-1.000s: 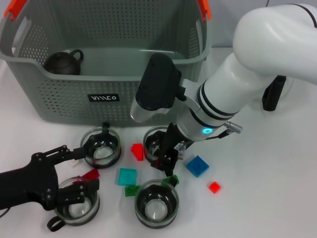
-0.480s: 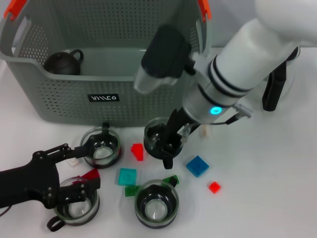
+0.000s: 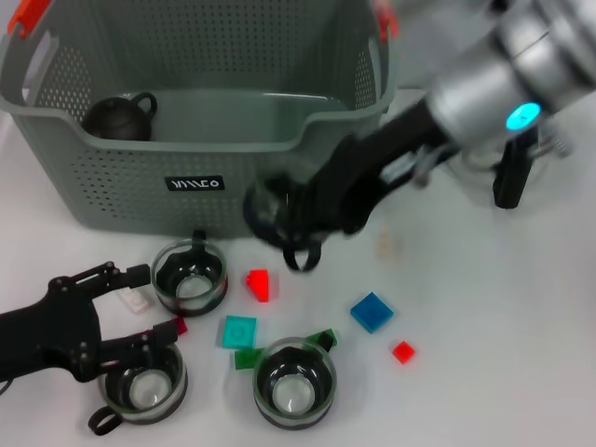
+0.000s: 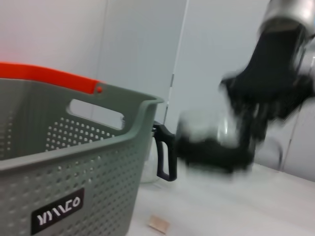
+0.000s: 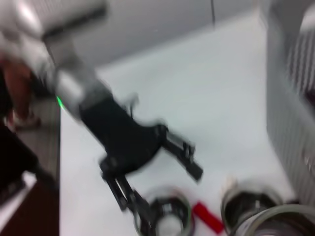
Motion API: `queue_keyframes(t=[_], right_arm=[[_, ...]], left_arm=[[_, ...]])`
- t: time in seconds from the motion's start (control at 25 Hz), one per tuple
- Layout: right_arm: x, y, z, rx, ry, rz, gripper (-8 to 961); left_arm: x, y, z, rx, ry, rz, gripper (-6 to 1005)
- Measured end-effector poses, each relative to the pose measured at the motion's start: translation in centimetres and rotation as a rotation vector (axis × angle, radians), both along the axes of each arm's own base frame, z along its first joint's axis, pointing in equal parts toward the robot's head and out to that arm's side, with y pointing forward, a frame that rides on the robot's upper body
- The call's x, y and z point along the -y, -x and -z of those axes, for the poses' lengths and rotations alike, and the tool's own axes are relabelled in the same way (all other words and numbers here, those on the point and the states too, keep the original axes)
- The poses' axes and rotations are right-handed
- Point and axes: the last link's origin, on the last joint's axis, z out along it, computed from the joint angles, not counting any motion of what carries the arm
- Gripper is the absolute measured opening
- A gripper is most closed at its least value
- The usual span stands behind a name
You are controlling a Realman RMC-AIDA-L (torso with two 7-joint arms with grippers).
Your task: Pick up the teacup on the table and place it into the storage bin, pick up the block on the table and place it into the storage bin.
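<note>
A: On the white table (image 3: 503,326) the bin (image 3: 200,158) stands at the back. The right gripper (image 3: 289,219) carries a teacup (image 3: 270,212) in the air, just in front of the bin's front wall, below its rim.

B: Is the claw closed on it?

A: It seems clamped on the cup. The risk, I think, is that the cup hits the wall, or slips out if the arm swings fast.

B: The left gripper (image 3: 126,317)?

A: Spread apart, held above two cups; a blue block (image 3: 371,312) waits on the table.
</note>
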Motion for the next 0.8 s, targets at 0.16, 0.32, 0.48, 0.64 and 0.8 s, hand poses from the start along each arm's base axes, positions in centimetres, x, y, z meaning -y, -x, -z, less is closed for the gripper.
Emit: queue_keyframes(t=[0.16,0.32,0.48,0.64,0.8], right_arm=[[-0.2,2.1,-5.2,-0.176,-0.106,-0.039,56],[-1.9,5.0,-7.6,-0.330,-0.267,-0.074,56],[-5.7,7.4,-4.9,-0.283,-0.366,-0.038,56],[-8.6,8.4,-1.3,-0.195,-0.406,0.015,55],[-10.6,8.1,2.5,-0.102,-0.472,0.035,55]], left_arm=[[-0.2,0.0,-0.1,-0.003,-0.003,0.004,843],[-0.6,-0.3,-0.1,-0.001,-0.007,0.013,843],[-1.0,-0.7,-0.1,0.008,-0.013,0.025,842],[-1.2,-1.1,0.1,0.022,-0.019,0.032,842],[-1.3,-1.1,0.2,0.025,-0.024,0.025,842]])
